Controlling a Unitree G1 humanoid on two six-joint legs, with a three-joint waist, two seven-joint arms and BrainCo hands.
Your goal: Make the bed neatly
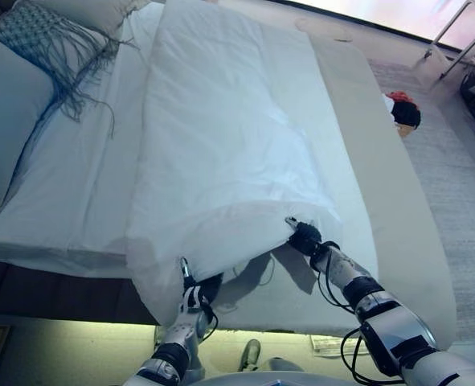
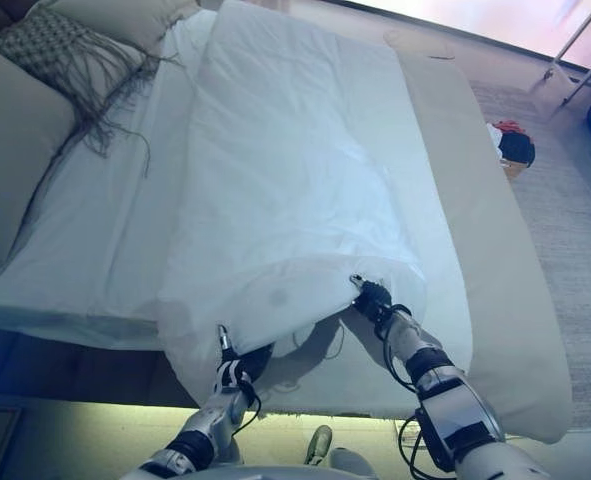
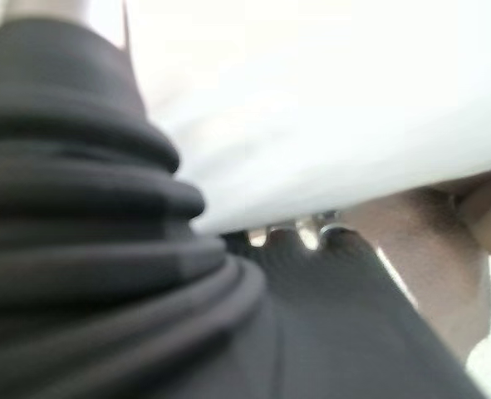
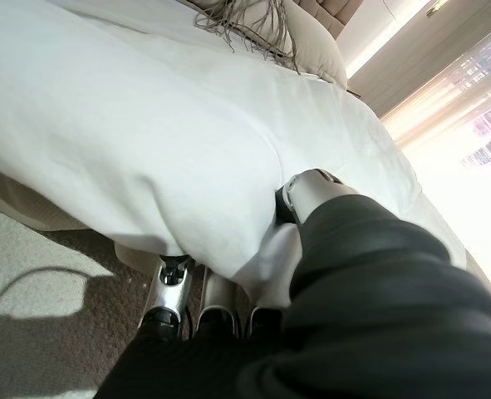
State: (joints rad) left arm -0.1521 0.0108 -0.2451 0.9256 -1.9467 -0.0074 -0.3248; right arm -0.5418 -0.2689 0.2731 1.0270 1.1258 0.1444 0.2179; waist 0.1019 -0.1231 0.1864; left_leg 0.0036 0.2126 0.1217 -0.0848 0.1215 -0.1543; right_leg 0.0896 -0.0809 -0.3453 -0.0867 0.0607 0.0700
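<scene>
A white duvet (image 1: 237,137) lies crosswise over the middle of the bed, its near end bunched and lifted off the beige bed surface (image 1: 406,241). My left hand (image 1: 195,291) is at the duvet's near left corner, its thumb over the hem and its fingers under it. My right hand (image 1: 305,238) pinches the near right part of the hem. In the right wrist view my thumb (image 4: 311,189) lies on top of the duvet (image 4: 145,141) and my fingers (image 4: 169,295) are below it. In the left wrist view the duvet (image 3: 328,108) covers most of my fingers (image 3: 293,235).
A white sheet (image 1: 76,177) covers the bed's left side. A fringed patterned pillow (image 1: 44,40) and plain pillows (image 1: 4,112) lie at the head, far left. Grey carpet (image 1: 462,177) is on the right, with a red and black object (image 1: 402,111) and metal legs (image 1: 462,40).
</scene>
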